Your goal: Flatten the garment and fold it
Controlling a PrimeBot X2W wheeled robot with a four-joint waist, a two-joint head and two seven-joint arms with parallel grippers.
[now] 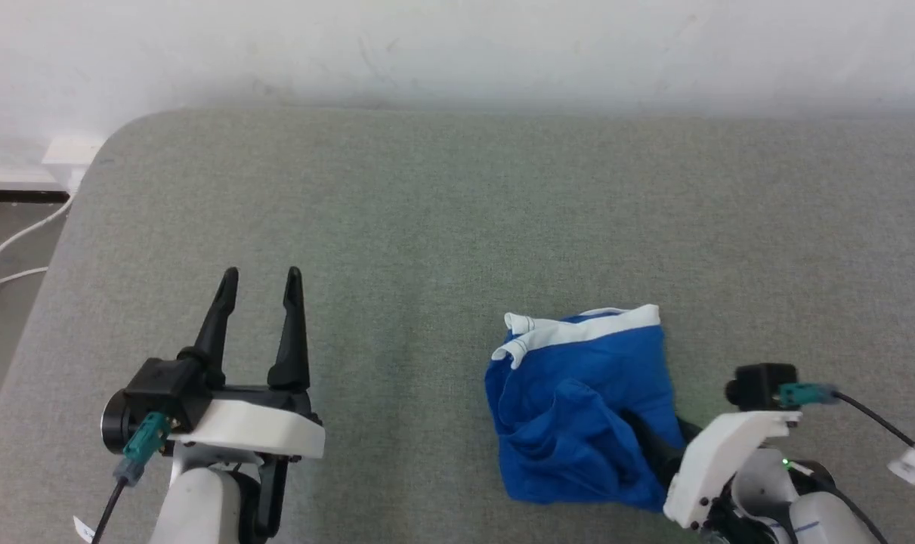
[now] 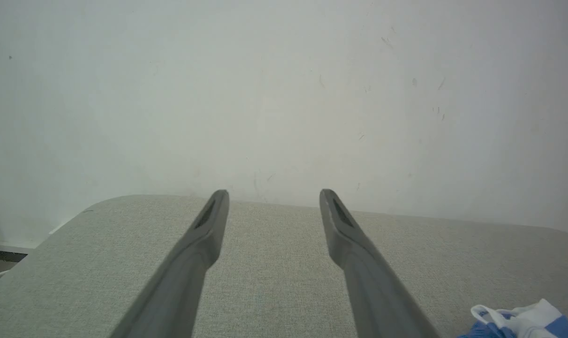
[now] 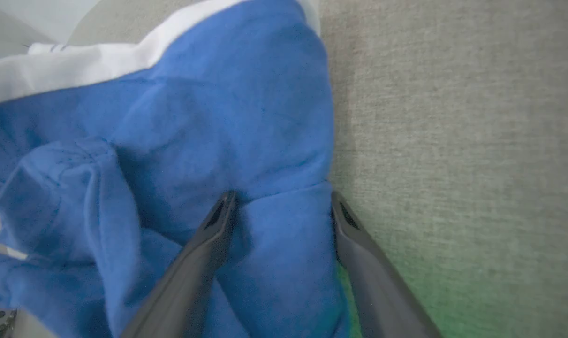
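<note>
Crumpled royal-blue, white-striped shorts (image 1: 570, 393), lower right: my right gripper (image 3: 281, 199) straddles a fold (image 3: 279, 249), jaws spread for pinching; left gripper (image 1: 262, 273) spread, idle.

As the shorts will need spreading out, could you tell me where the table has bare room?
The far band of the table, between the wall and the garment, is bare. So is the near middle, between the left gripper and the garment. The near right is crowded: there the open right gripper straddles a fold of the garment.
</note>
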